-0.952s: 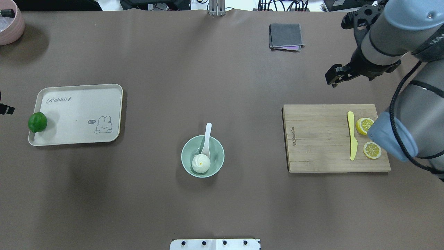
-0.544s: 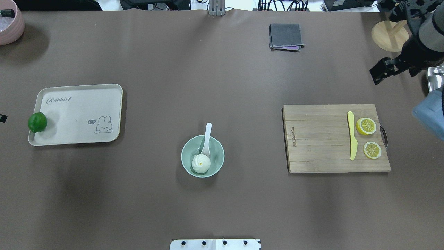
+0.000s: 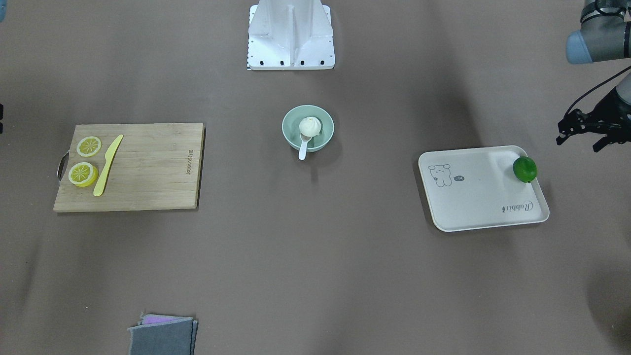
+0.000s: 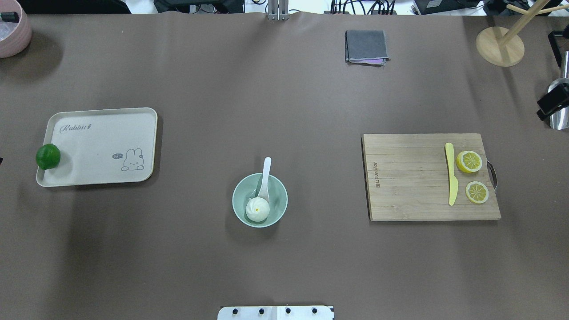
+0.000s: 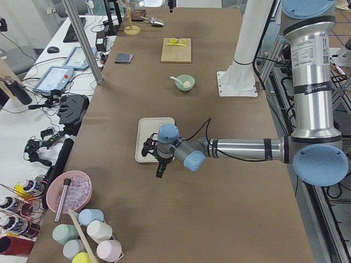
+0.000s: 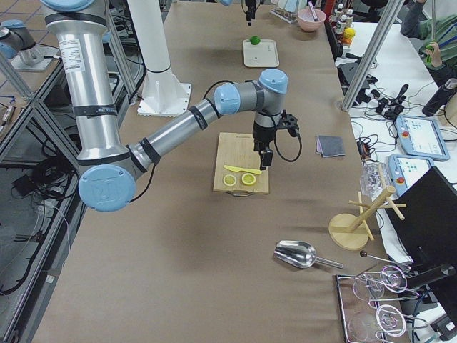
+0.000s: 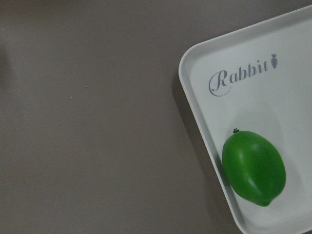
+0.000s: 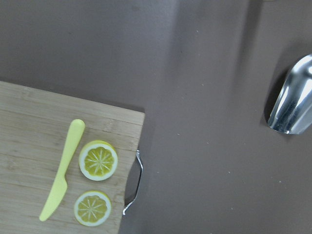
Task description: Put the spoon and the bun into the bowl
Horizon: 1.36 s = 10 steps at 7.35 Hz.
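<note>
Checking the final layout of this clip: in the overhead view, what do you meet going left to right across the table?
Pink bowl → lime → mint-green bowl holding bun and spoon → grey cloth → yellow knife → lemon slices → wooden stand.

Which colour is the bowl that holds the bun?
Pale mint green bowl, seen best in the overhead exterior view.

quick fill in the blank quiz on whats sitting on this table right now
The bun and the spoon both rest in the ____.
The cutting board holds a knife and ____ lemon slices.
The lime lies at one edge of the ____.
Missing words: bowl; two; tray.
</note>
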Tool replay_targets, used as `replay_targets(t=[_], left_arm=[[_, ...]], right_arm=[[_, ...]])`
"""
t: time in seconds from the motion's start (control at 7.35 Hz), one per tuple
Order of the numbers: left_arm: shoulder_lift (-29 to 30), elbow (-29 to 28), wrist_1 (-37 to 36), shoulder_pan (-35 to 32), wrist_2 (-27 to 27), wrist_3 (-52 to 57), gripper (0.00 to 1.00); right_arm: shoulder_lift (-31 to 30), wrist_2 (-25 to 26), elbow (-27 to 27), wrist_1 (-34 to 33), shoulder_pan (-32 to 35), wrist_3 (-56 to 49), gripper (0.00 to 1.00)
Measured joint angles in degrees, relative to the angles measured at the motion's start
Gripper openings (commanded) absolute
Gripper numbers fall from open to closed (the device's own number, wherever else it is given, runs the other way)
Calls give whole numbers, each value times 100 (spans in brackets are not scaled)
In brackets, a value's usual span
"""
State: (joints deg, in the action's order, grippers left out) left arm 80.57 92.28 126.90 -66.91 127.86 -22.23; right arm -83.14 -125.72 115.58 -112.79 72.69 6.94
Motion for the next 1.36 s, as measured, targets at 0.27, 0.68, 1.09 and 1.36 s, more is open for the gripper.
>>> replay_targets(t=[0.27,0.68,1.09,1.36], left_arm=[[-160,-50,19,-41,66,15,100],[-178,85,-247,-414,462,31,100],[-170,854,-2055,-899,834,779,100],[71,1176,-3776,-1755,619,2465,100]], right_arm=[[-353,-160,-258,3,299,-317,100],[-700,-348,-562,3,471,-429,100],[-796,-355,-688,5,488,-629,100],[-809,-353,-847,10,628,-1483,100]])
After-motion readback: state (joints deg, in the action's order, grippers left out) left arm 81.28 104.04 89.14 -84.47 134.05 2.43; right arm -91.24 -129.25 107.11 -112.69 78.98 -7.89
